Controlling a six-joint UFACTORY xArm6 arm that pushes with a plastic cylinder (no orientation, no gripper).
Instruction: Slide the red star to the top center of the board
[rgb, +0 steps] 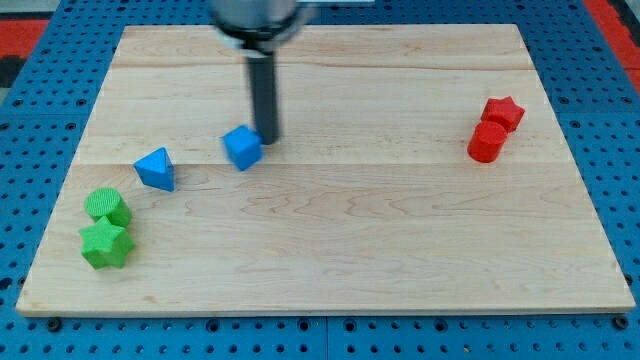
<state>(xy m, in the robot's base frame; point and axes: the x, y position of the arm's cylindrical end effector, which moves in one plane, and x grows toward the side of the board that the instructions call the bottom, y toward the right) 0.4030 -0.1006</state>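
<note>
My tip (268, 137) is set down just right of the blue cube (242, 148), nothing being held. The red star (503, 113) is seen far right, touching the red cylinder (487, 142).

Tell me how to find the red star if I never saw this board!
Look at the wooden board and go to the view's right edge, a bit above the middle. Two red blocks touch there. The red star is the upper-right one with points, while the red cylinder below it is round.
</note>
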